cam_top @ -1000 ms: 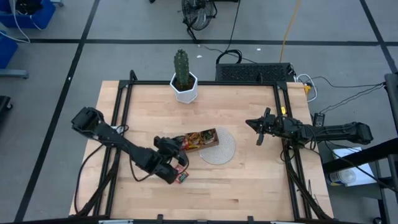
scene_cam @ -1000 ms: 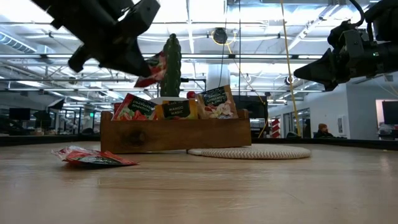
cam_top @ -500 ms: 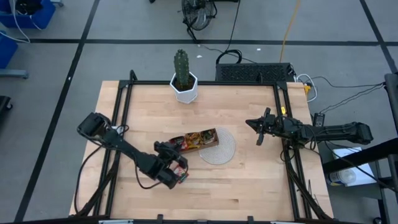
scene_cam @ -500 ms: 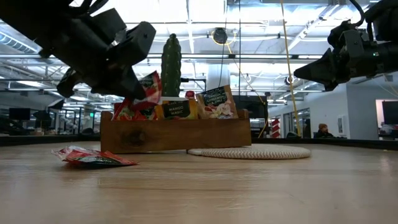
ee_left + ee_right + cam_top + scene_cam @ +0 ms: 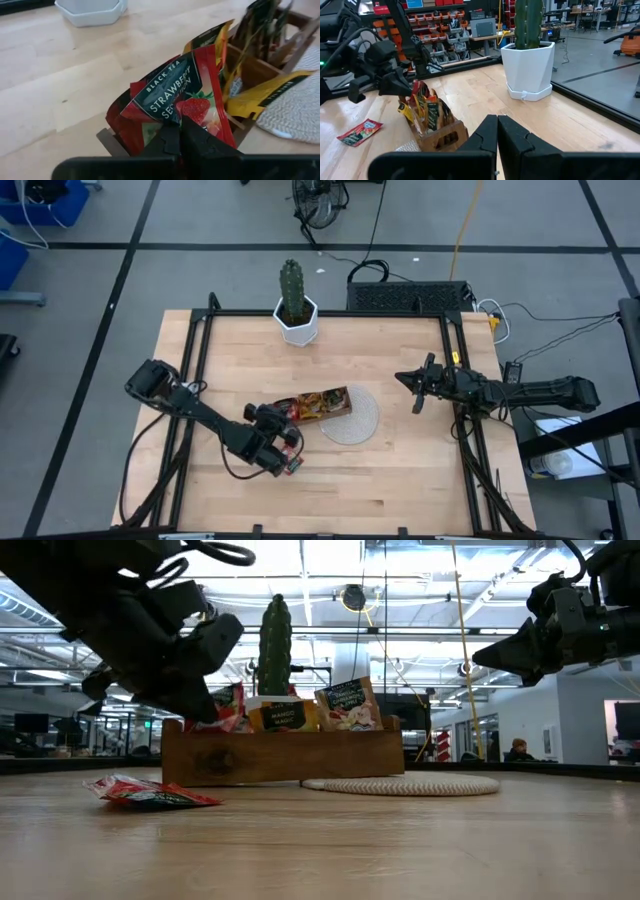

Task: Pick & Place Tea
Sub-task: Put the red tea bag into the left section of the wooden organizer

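Observation:
The brown wooden tray (image 5: 322,402) (image 5: 280,755) stands on the table with several sachets upright in it, red, orange-yellow and pale (image 5: 345,705). My left gripper (image 5: 284,418) (image 5: 205,700) is at the tray's left end, shut on a red strawberry tea sachet (image 5: 185,95) (image 5: 229,705). One more red sachet lies flat on the table, nearer than the tray. My right gripper (image 5: 415,390) (image 5: 497,127) hangs shut over the table's right side, well away from the tray. My left gripper pinches the red sachet between its two fingers at the edge nearest the wrist camera (image 5: 192,120). The fingers (image 5: 172,140) slant down from the table's near left. The sachet stands tilted at the tray's left end (image 5: 117,142); in the low view the tray's wall hides its lower part.
A round woven mat (image 5: 358,420) (image 5: 400,783) lies under the tray's right end. A cactus in a white pot (image 5: 295,305) (image 5: 527,65) stands at the far edge. A black frame (image 5: 200,360) borders the table. Bare wood lies toward the near edge (image 5: 400,480).
My left gripper has come down with the red sachet, from above the tray's rim to the tray's left end. The sachet has dropped from clear of the tray to partly behind its wall. The fingers stayed shut on it.

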{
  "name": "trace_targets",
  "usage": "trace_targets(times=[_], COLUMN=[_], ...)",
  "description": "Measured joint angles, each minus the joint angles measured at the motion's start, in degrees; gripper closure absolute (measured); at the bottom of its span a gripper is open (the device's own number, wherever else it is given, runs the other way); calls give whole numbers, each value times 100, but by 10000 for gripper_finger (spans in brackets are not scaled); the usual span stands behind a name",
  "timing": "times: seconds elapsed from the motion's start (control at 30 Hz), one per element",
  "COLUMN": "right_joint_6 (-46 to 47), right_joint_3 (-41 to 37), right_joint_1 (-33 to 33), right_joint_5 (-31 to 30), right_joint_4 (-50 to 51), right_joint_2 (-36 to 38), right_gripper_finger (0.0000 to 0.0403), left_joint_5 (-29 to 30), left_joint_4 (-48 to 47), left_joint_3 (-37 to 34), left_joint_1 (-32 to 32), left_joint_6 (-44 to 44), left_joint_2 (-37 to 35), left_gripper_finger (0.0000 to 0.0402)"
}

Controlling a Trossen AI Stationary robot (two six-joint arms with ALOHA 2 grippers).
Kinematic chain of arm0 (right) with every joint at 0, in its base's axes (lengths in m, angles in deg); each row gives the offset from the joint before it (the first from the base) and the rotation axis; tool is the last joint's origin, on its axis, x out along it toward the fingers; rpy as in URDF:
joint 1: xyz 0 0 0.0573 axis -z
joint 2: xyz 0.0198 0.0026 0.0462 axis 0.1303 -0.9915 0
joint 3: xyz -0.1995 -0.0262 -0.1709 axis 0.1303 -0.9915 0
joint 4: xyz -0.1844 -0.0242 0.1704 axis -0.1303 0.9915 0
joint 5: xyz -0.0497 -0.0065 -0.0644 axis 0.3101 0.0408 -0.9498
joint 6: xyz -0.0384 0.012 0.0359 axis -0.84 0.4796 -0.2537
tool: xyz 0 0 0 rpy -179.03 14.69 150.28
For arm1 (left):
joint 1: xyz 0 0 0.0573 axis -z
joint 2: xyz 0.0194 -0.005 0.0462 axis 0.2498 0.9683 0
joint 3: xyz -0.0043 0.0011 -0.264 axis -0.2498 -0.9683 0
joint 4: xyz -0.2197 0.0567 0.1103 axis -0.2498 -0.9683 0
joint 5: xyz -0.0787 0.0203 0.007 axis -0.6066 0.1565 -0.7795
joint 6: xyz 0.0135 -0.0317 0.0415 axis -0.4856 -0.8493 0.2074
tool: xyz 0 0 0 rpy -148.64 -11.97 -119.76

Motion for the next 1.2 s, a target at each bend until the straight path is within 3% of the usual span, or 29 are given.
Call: trace_targets(times=[0.27,1.0,1.2], right_joint_6=[0,-1,0], right_joint_3=[0,0,0], right_joint_1=[2,1,0], right_joint_5=[0,0,0], right_joint_4=[0,0,0], right_joint_2=[-2,-1,-1], right_gripper_finger=[403,403,403], left_joint_5=[-203,-215,-242], left_joint_4=[-13,270,273], left_joint_3=[4,4,4], left_joint_1=[-220,-506,-498], left_joint_6=[623,1150,1163], left_joint_2=[0,0,0], left_gripper_finger=[369,363,319])
